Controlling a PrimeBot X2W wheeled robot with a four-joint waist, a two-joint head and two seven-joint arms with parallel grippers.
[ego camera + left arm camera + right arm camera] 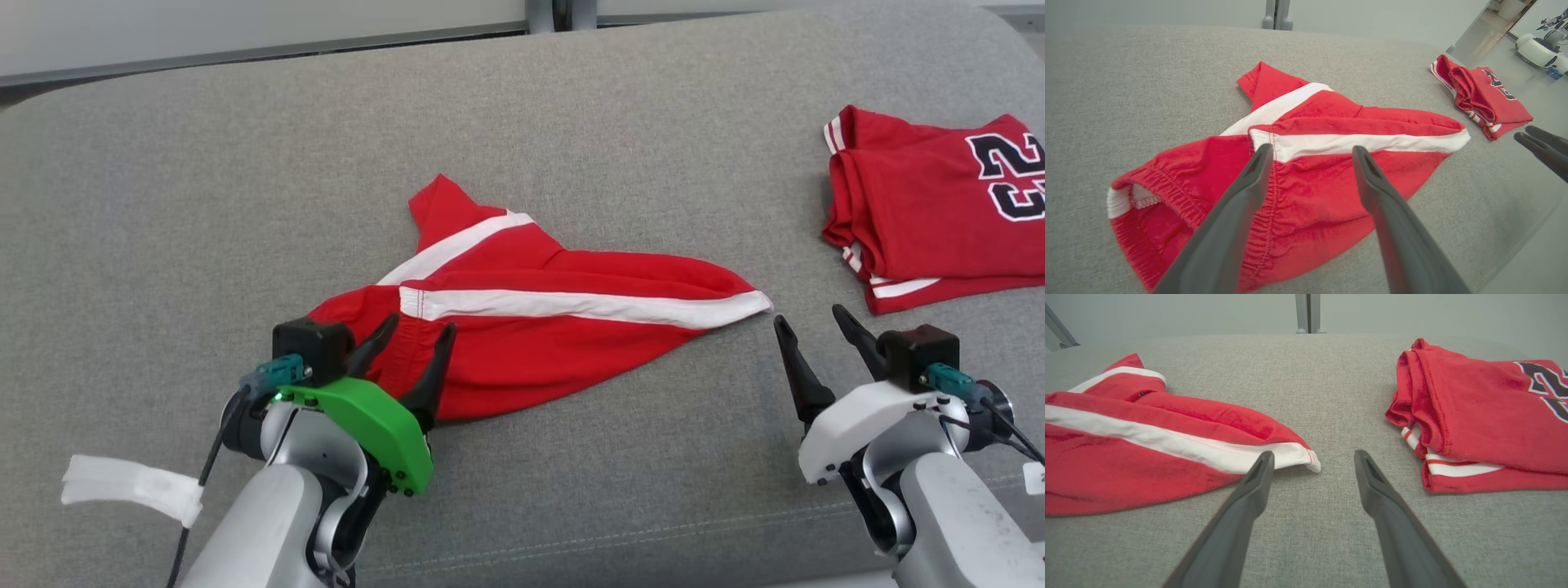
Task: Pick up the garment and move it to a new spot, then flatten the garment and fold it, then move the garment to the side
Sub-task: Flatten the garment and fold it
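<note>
Shorts [531, 351] of soft red knit lie crumpled mid-way across the grey woven cushion [245, 163], which may be a padded table; I cannot tell from here. A white stripe [571, 304] runs down each leg, and the gathered elastic waistband [1180, 196] bunches at the near-left end.

The left gripper [420, 324] hovers over that waistband, jaws spread wide and holding nothing. The right gripper [809, 315] sits just beside the pointed leg hem [1306, 459], jaws equally wide and empty.

The pickup looks like the step in hand. It would go best by pinching the thick ribbed waistband on the left and the doubled hem on the right. Both ends should rise together so the limp cloth doesn't drag or snag, and it should be kept well apart from the folded jersey [922, 204].
</note>
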